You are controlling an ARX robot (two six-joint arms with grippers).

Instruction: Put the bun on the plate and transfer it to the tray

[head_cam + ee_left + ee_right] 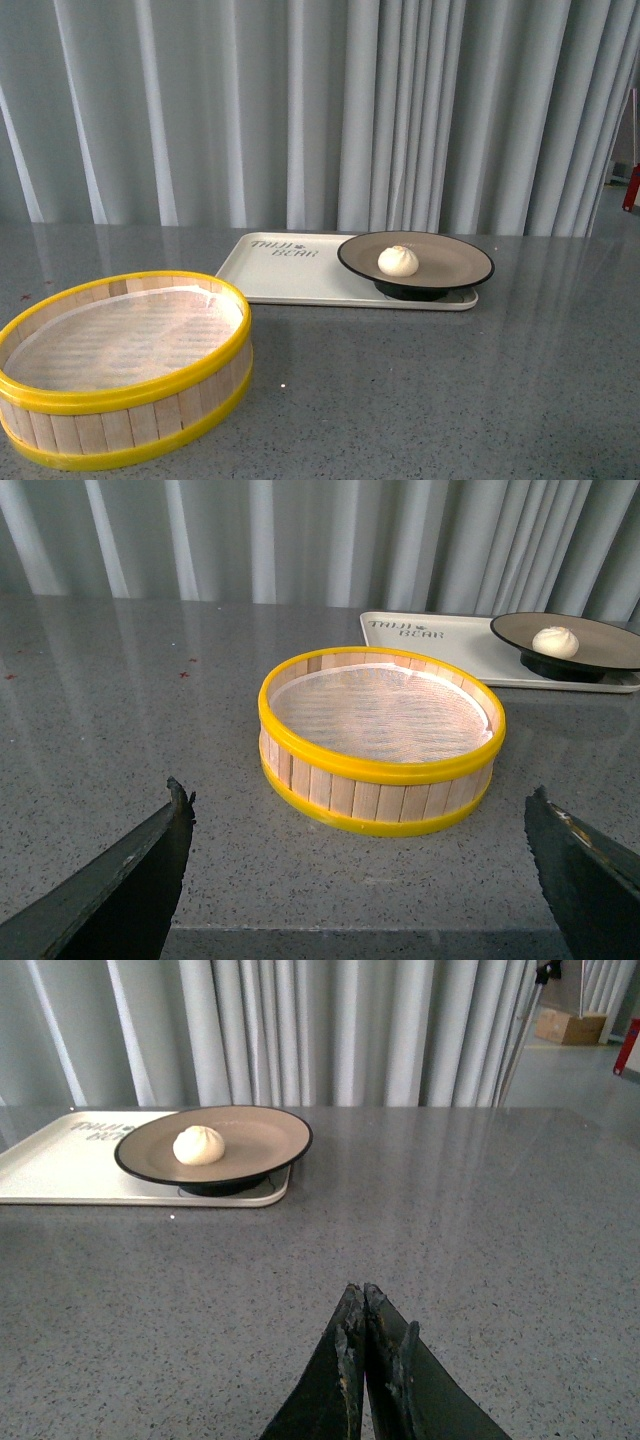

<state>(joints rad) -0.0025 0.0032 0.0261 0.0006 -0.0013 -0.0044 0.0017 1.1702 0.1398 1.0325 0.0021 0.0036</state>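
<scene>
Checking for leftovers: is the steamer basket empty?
Empty. The steamer basket shows only its bare white liner; the bun sits on the plate.

Front view looking level across the worktop [450, 400] toward the curtain [300, 100]. Left wrist view sitting low, facing the steamer basket [380, 740] closely. Right wrist view skimming the worktop, facing the plate [213, 1145]. All three sharing the tray [270, 275].

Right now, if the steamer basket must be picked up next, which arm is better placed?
The left arm, probably. Its open fingers frame the steamer basket directly ahead. The right gripper is shut and faces the plate with the bun on the tray.
</scene>
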